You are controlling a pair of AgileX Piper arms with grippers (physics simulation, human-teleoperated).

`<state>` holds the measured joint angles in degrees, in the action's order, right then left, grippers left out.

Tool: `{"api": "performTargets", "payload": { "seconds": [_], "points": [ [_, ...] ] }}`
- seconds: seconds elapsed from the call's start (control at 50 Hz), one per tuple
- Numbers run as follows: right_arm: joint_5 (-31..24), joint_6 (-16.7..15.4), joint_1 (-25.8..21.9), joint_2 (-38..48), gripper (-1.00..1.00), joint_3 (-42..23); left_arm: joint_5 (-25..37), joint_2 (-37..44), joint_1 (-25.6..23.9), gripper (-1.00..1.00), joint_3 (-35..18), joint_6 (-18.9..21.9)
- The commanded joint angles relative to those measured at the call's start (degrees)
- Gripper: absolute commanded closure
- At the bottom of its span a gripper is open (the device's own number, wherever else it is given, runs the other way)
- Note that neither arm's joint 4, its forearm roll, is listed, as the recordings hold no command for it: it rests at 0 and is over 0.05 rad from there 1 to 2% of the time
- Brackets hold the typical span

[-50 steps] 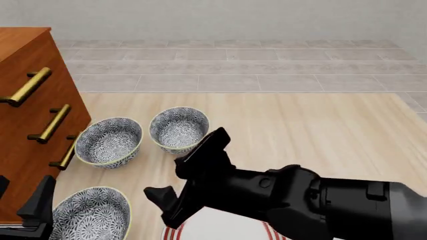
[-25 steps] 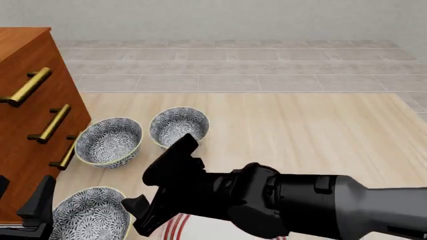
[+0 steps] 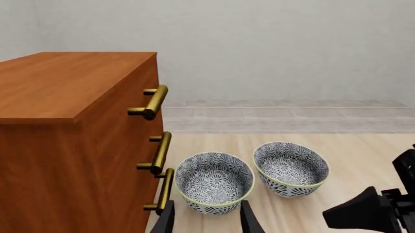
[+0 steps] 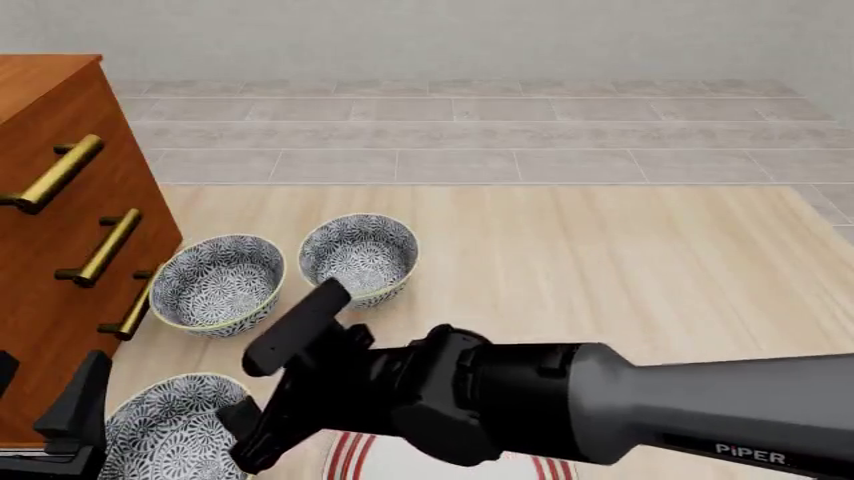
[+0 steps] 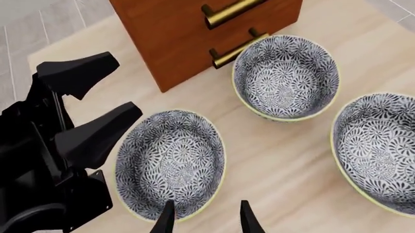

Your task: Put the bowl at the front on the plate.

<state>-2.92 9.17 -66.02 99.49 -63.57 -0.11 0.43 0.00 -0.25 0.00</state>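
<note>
The bowl at the front [image 4: 167, 432] [image 5: 170, 162], dark floral with a pale rim, sits on the table near the left front corner. My right gripper [image 4: 260, 400] [image 5: 204, 218] hangs open just above it, one fingertip over its rim and the other past it, nothing held. The plate [image 4: 352, 455], white with red rings, lies right of that bowl, mostly hidden under my right arm. Beside the bowl's left side waits my left gripper [image 4: 40, 400] [image 3: 206, 221] [image 5: 126, 85], open and empty.
Two look-alike bowls [image 4: 218, 283] [image 4: 358, 257] stand further back, also seen as the bowls [image 3: 214, 182] [image 3: 290, 167]. A wooden drawer cabinet [image 4: 60, 200] with brass handles [image 4: 100, 245] fills the left side, close to the bowls.
My right arm has swung left and down, from over the plate to above the front bowl. The left arm and the bowls have stayed put.
</note>
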Motion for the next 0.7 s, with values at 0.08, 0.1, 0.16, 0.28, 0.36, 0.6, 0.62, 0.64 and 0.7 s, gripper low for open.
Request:
{"api": "performTargets", "payload": {
  "seconds": [0.08, 0.1, 0.16, 0.28, 0.36, 0.6, 0.62, 0.64, 0.7],
  "points": [
    [-1.3, -0.1, 0.9, 4.8, -1.0, -3.7, 0.0, 0.0, 0.0, -1.0, 0.0, 0.0],
    [-1.4, -0.2, 0.9, 5.3, -1.0, -4.0, 0.0, 0.0, 0.0, -1.0, 0.0, 0.0],
    [-1.5, -0.3, 1.0, 6.3, -1.0, -4.6, 0.0, 0.0, 0.0, -1.0, 0.0, 0.0],
    [-2.0, -0.9, 1.3, 7.9, -1.0, -5.9, 0.0, 0.0, 0.0, -1.0, 0.0, 0.0],
    [-2.4, -1.3, 1.8, 9.4, -1.0, -7.3, 0.0, 0.0, 0.0, -1.0, 0.0, 0.0],
    [-2.8, -2.3, 2.9, 13.7, -1.0, -10.5, 0.0, 0.0, 0.0, -1.0, 0.0, 0.0],
    [-2.7, -2.1, 2.9, 13.8, -1.0, -10.5, 0.0, 0.0, 0.0, -1.0, 0.0, 0.0],
    [-2.7, -2.2, 2.9, 14.1, -1.0, -10.6, 0.0, 0.0, 0.0, -1.0, 0.0, 0.0],
    [-2.5, -2.0, 2.6, 14.5, -1.0, -10.7, 0.0, 0.0, 0.0, -1.0, 0.0, 0.0]
  ]
}}
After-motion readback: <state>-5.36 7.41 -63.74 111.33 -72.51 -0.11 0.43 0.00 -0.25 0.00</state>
